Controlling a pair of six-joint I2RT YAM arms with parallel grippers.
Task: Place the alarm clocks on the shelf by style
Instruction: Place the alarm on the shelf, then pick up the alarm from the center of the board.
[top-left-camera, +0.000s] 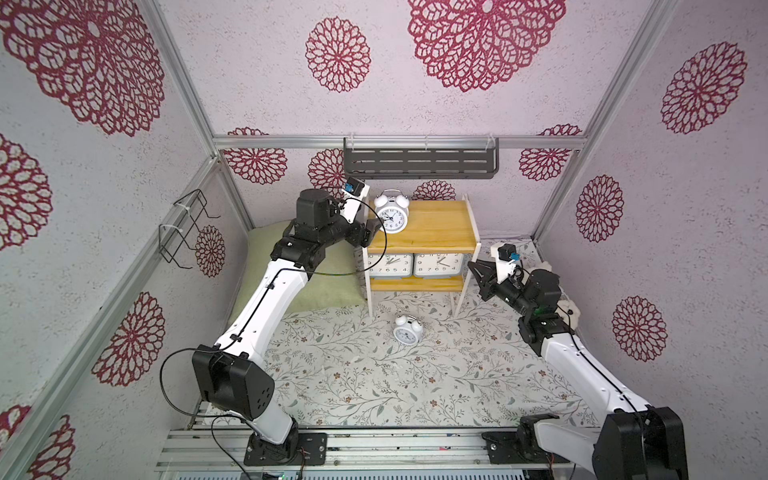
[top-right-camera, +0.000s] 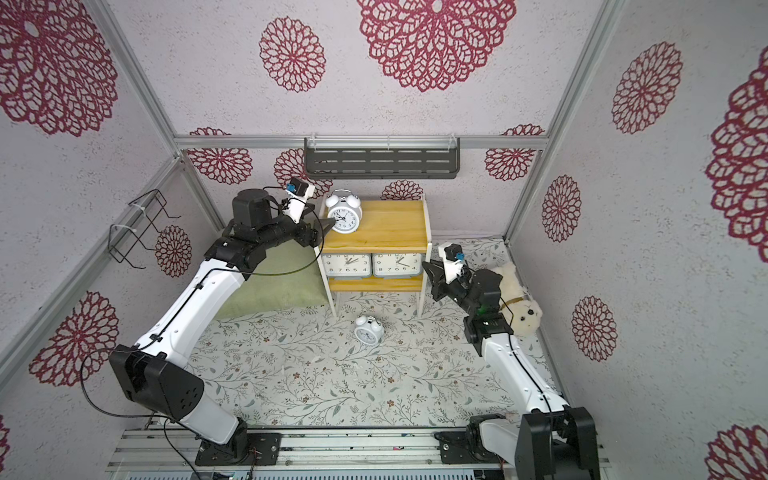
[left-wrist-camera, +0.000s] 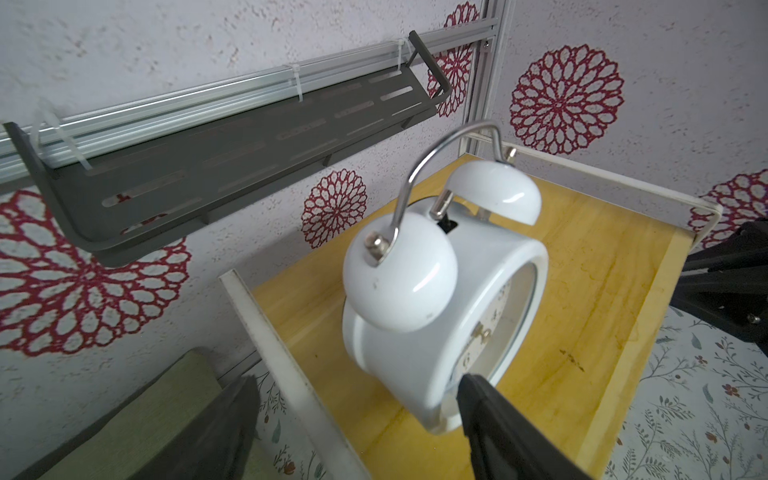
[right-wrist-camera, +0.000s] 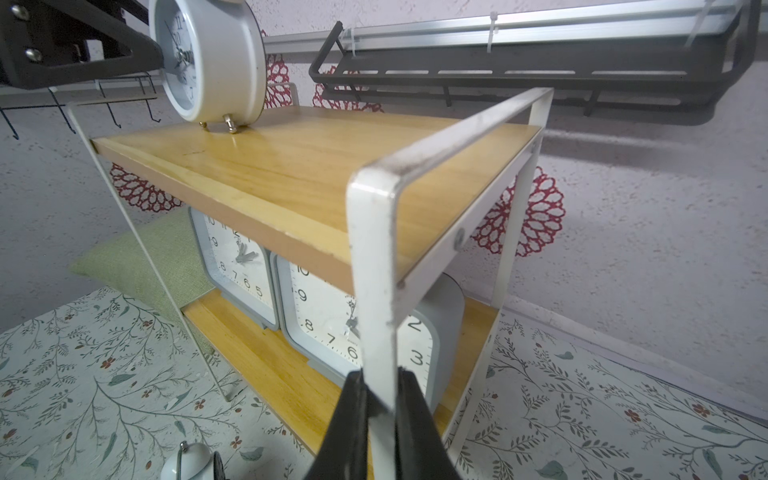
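Left end effector (top-left-camera: 372, 232) released, straddling twin-bell clock (top-left-camera: 390, 216) at 9 o'clock of shelf (top-left-camera: 436, 228) top. Right end effector (right-wrist-camera: 381, 376) clenched on shelf's white frame (right-wrist-camera: 374, 270). Rectangular clocks (top-left-camera: 390, 266) (top-left-camera: 438, 266) side by side below. Second twin-bell clock (top-left-camera: 407, 330) on counter (top-left-camera: 374, 382), shelf's 6 o'clock.

Pale textured walls (top-left-camera: 270, 83), crimson floral medallions (top-left-camera: 337, 54); leaf-print floor cloth (top-left-camera: 374, 382); grey slotted rack (top-left-camera: 419, 164); green cushion (top-left-camera: 332, 291).

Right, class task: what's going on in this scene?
The right gripper is clamped on the white side frame of the two-tier yellow wooden shelf. The left gripper is open around a round white twin-bell clock standing on the top board. Two rectangular grey clocks sit below; another twin-bell clock rests on the floral cloth.
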